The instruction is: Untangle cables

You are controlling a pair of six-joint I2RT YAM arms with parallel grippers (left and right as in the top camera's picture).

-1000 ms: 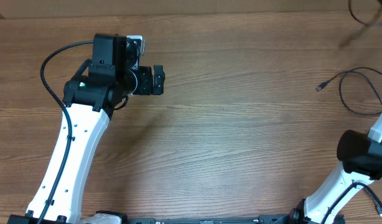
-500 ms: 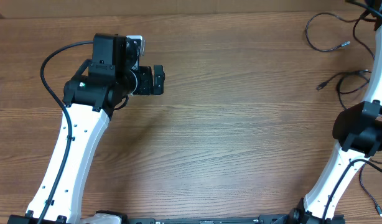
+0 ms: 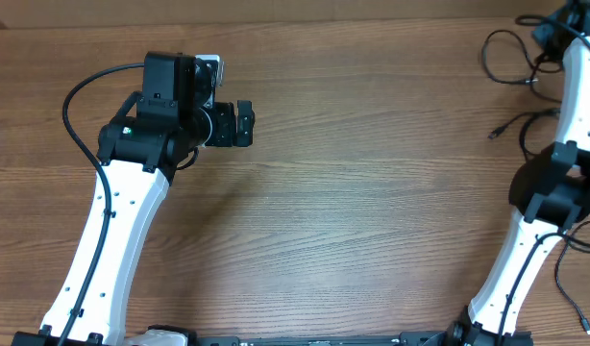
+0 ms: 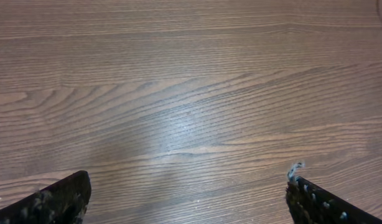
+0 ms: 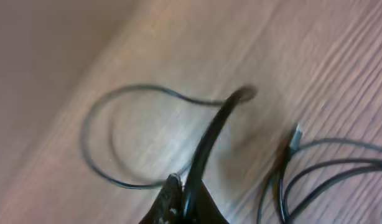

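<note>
Left gripper is held wide above the table; a cable is pinched by the right gripper, far right.

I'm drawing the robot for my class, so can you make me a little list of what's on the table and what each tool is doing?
table: brown wood
left tool: open, holding nothing, above bare wood
right tool: shut on the held cable, at the far right corner
held cable: thin, black, makes a loop over the wood
other cables: black strands beside it, one ending in a silver plug
knots: cannot tell from these views
</note>
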